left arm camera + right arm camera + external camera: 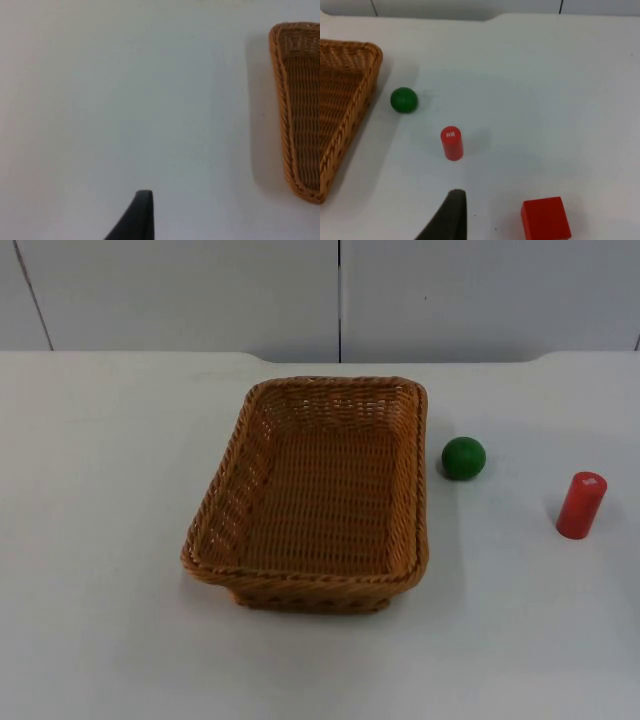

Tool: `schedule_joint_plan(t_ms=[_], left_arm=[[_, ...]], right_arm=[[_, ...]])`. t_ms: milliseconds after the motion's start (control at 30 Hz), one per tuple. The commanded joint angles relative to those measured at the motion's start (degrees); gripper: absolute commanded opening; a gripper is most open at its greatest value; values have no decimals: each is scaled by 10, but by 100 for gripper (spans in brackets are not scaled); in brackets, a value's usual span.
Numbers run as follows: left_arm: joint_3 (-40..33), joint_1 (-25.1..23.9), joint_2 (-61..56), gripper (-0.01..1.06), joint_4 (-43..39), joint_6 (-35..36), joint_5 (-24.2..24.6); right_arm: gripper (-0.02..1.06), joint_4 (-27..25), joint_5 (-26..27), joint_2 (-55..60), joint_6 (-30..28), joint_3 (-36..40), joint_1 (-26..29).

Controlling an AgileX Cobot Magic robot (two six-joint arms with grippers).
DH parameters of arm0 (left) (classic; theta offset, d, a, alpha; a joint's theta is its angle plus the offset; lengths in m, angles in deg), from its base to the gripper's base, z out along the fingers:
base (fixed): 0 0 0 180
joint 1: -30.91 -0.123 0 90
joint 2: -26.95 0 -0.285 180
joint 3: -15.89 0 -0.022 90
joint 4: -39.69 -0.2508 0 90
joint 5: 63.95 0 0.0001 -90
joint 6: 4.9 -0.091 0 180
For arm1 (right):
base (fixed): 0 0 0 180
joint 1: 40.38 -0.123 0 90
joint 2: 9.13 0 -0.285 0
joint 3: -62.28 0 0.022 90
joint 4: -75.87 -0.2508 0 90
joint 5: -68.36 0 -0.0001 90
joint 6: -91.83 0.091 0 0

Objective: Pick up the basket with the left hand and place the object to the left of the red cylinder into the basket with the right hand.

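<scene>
The wicker basket (315,495) sits flat on the white counter (90,540), not yet lifted. The green ball (464,458) lies just right of its rim, left of the upright red cylinder (581,505), so it is the piece to load. A red cube (546,218) rests nearer the right gripper (451,220), which is moving above the counter. The left gripper (137,220) hovers left of the basket, placed to reach its rim. Whether either gripper's fingers are released or clenched, I cannot tell.
</scene>
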Motion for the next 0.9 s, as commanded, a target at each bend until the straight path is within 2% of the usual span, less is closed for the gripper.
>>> schedule_joint_plan(t_ms=[0, 200, 367, 667, 867], left_arm=[[4, -1, 31, 105, 6, -6, -16], [4, -1, 95, 105, 14, -15, -39], [15, -1, 136, 105, 64, -57, -55], [106, 0, 281, 105, 138, -129, -56], [181, 37, 407, 105, 139, -139, -56]], right_arm=[[105, -4, 18, 19, -5, -3, 3], [105, -4, 15, 91, -5, -3, 3], [105, -4, 14, 111, -5, -3, 3], [105, 13, 29, 110, -5, -3, 3], [105, 13, 27, 110, -5, -3, 3]])
